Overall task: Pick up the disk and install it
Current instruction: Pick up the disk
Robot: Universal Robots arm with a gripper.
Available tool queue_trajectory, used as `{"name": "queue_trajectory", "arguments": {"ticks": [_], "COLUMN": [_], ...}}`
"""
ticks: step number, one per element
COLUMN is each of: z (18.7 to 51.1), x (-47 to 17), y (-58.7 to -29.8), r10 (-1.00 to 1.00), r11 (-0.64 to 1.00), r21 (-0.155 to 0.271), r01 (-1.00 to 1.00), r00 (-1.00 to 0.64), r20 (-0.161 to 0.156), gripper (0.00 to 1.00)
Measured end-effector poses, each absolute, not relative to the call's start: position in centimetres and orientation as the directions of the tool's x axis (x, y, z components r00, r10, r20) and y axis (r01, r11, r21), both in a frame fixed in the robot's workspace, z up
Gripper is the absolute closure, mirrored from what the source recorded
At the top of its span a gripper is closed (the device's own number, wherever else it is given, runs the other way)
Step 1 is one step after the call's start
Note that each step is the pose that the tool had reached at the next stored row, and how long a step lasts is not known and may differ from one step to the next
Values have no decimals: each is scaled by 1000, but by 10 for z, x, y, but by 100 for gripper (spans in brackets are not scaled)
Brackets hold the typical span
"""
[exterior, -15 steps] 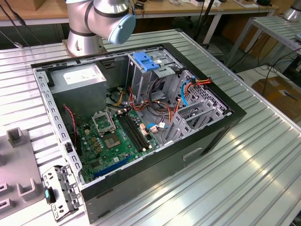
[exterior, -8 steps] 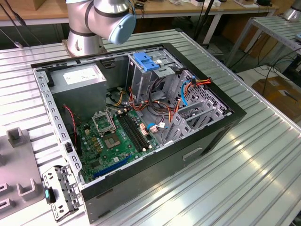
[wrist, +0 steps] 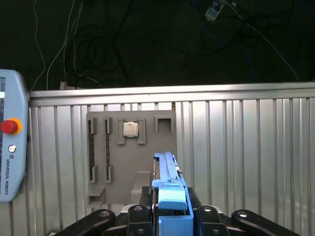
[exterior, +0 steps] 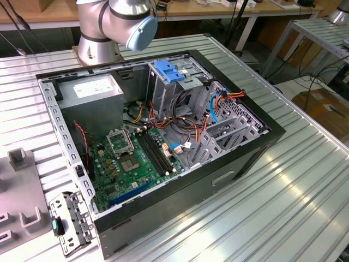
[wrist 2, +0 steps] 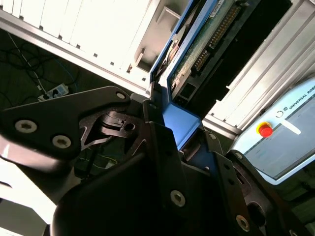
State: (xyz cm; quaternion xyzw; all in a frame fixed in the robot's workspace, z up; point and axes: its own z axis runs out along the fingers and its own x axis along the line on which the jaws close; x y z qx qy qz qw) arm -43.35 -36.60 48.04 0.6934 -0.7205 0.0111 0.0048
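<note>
In both wrist views the disk [wrist: 170, 189] sits edge-on between the black fingers of my gripper [wrist: 170, 219], which is shut on it. Its blue plastic side rail faces the first wrist camera. In the second wrist view the disk [wrist 2: 199, 42] shows its green circuit-board underside and a connector row, with the gripper [wrist 2: 172, 135] clamped on its blue end. It hangs over the ribbed metal table near the table's edge. In the exterior view the open computer case [exterior: 240, 164] lies on the table, and its metal drive cage [exterior: 163, 95] with a blue latch on top stands at the back.
A grey fixture plate [wrist: 130, 157] carrying a processor chip [wrist: 130, 129] lies on the table below the disk. A teach pendant [wrist: 10, 147] with a red stop button lies beside it. The arm's base [exterior: 98, 38] stands behind the case. Loose cables lie on the floor past the table's edge.
</note>
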Motion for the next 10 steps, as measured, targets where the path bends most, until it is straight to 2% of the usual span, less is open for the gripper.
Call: {"name": "queue_trajectory", "arguments": {"ticks": [10], "z": [480], "x": [-426], "y": [-377], "r10": [-999], "r11": [38], "r21": [-9], "r01": [-999], "r00": [-39], "r20": [22], "gripper": [63]}}
